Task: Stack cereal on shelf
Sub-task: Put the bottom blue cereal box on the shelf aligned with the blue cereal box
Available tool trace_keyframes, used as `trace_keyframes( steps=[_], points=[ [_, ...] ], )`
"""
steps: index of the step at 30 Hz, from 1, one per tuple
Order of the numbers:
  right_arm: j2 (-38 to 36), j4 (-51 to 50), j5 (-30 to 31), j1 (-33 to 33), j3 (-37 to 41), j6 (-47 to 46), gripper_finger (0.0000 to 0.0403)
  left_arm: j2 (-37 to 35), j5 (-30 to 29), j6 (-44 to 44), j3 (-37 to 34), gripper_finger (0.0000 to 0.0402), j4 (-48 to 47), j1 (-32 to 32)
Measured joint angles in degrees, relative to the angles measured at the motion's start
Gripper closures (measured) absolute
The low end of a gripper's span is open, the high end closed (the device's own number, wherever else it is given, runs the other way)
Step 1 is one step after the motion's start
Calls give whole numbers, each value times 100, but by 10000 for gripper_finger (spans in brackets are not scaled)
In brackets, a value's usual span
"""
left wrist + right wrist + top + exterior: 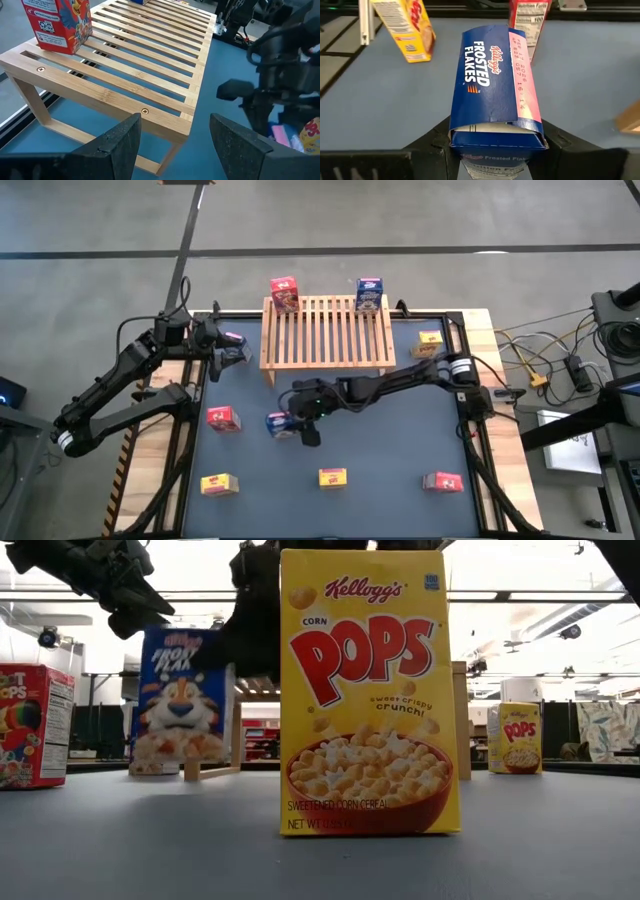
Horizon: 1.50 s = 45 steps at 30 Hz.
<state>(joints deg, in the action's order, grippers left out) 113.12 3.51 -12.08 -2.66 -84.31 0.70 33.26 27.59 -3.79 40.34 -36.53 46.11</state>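
Nine small cereal boxes show on a dark blue-grey mat [390, 440] that covers a pale wooden table [505, 480] with black rails along its sides; around it lies grey floor, with loose cables off the right edge, and the low view looks into a bright room with ceiling lights. The right pincer [290, 424] is near the mat's middle, just in front of the light slatted wooden shelf [327, 330]. Its fingers are closed against both sides of a blue Frosted Flakes box [492, 85], which is tipped over in the grip. A red box [222, 418] stands close beside this pincer on the left arm's side. Ahead of it, near the front edge, a yellow box [333, 477] stands between a second yellow box [218, 484] and a second red box [442, 482], each well apart, with bare mat between them. Behind the pincer, on the shelf's far edge, a third red box [283, 293] and a second blue box [369, 294] stand at opposite corners, the slats between them bare. A third yellow box [430, 341] sits beside the shelf's right end. That makes three red, three yellow and two blue, with a third blue box by the left pincer. The left pincer [172, 140] waits by the shelf's left end, fingers apart and empty.
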Motion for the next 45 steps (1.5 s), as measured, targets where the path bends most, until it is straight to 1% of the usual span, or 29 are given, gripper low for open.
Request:
trace_keyframes(
  steps=[7, 12, 17, 22, 24, 27, 31, 35, 39, 41, 42, 45],
  points=[
    [-568, -445, -7, -98, 42, 506, 243, -2, 0, -57, -2, 183, 52, -3],
    [-1174, -678, 4, -64, 190, 775, 243, -4, 0, -37, -4, 183, 52, -4],
    [-1947, -698, 4, 51, 717, 956, 243, -2, 0, -17, -4, 183, 56, -4],
    [-2880, -349, 18, 328, 1555, 979, 243, -2, -2, -17, -2, 183, 102, -4],
    [-3307, -230, 67, 490, 1879, 986, 243, -4, -2, -17, -4, 183, 102, -4],
    [-3967, -99, 331, 764, 2342, 1078, 243, -2, -2, -17, -3, 183, 101, -4],
    [-4722, -124, 484, 1198, 2796, 1408, 243, -2, -4, -16, -4, 183, 109, -4],
    [-5289, -230, 453, 1647, 3018, 1631, 243, 2, -9, -15, -4, 183, 231, -4],
    [-5679, -753, 467, 2172, 2988, 1721, 243, 2, -11, -15, -4, 183, 399, -4],
    [-5752, -1099, 360, 2453, 2884, 1716, 243, 2, -11, -15, -4, 183, 447, -4],
    [-5763, -1252, 197, 2605, 2838, 1741, 243, 2, -11, -15, -4, 183, 473, -4],
    [-5745, -1579, -550, 3064, 2743, 1928, 243, 2, -11, -15, -4, 183, 505, -4]
  ],
)
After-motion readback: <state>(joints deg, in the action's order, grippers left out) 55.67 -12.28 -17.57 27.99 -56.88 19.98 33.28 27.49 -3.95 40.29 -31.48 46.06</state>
